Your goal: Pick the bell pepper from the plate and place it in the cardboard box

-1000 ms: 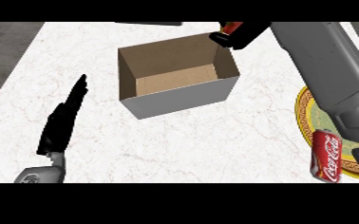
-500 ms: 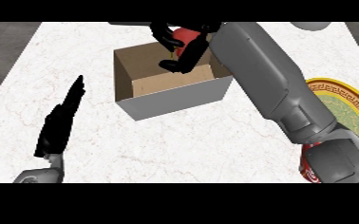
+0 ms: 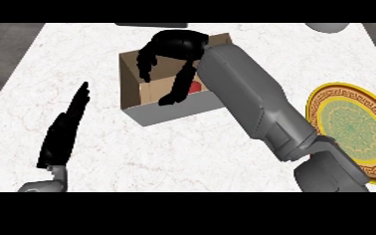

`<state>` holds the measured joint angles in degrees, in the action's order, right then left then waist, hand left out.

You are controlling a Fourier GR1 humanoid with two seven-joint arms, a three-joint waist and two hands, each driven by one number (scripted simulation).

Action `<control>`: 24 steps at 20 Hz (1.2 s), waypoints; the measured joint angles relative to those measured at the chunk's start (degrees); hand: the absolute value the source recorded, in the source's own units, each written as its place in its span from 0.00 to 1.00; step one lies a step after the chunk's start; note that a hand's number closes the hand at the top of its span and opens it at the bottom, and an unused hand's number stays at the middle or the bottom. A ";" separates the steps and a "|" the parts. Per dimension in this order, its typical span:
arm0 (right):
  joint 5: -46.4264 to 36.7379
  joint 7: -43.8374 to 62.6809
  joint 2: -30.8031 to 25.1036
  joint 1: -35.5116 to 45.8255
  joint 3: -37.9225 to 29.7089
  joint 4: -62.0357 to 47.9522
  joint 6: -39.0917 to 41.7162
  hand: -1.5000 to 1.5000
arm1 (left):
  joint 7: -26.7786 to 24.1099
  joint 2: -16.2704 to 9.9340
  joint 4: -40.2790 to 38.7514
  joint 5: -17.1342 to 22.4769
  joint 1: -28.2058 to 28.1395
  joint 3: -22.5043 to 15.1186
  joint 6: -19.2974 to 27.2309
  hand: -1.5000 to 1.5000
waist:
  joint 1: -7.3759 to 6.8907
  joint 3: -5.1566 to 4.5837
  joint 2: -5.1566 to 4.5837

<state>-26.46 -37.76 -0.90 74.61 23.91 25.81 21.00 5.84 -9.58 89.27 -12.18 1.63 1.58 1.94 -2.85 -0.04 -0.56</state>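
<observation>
The red bell pepper (image 3: 195, 86) shows as a small patch inside the open cardboard box (image 3: 140, 97), low by its front wall, right of the middle. My right hand (image 3: 176, 47) hangs over the box with fingers (image 3: 146, 65) and thumb spread downward, open and apart from the pepper. Its grey forearm crosses the box's right side and hides part of it. The yellow-rimmed patterned plate (image 3: 345, 122) lies at the right edge with nothing on it. At the lower left my left hand (image 3: 64, 132) rests on the counter, fingers straight, open.
White marble counter (image 3: 81, 55) spreads around the box. A grey rounded object (image 3: 329, 27) sits at the far right top edge and a dark object (image 3: 150, 25) at the top behind the box.
My right hand moved left over the box and its fingers spread apart. The pepper it carried now lies inside the box. The left hand has stayed put.
</observation>
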 measured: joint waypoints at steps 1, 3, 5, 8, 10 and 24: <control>0.56 -0.24 0.12 -0.20 0.67 -0.42 -0.23 0.00 | -0.51 -0.11 -0.36 0.06 0.04 0.15 -0.14 0.50 | -0.14 0.01 -0.01; 2.53 -0.13 0.27 -0.18 1.35 -1.03 -0.09 0.00 | 0.47 -0.68 0.29 0.51 0.70 0.50 -0.88 0.50 | -0.54 0.03 -0.04; 5.58 0.54 0.34 -1.51 1.86 0.13 0.24 0.00 | 0.87 -0.55 0.06 0.49 1.34 0.50 -0.93 0.50 | -0.53 0.05 0.07; 11.00 1.45 0.52 -2.15 -0.56 -0.70 0.67 0.00 | 0.77 -0.46 0.08 0.41 1.32 0.12 -1.27 0.50 | -0.98 0.04 -0.09; 14.76 2.62 0.65 -1.83 -3.27 -1.81 0.93 0.00 | 0.50 -0.05 -0.11 0.16 1.10 -0.17 -1.00 0.50 | -1.03 0.03 -0.18; 31.63 9.80 -7.28 6.34 -22.00 -15.58 6.52 0.00 | -0.14 0.49 0.06 -0.35 1.67 -0.74 -0.88 0.50 | -2.27 0.00 -1.70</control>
<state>5.17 -27.96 -8.18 80.95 1.91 10.23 27.53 5.70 -9.09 89.32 -12.53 3.29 0.84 1.06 -5.12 -0.05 -2.26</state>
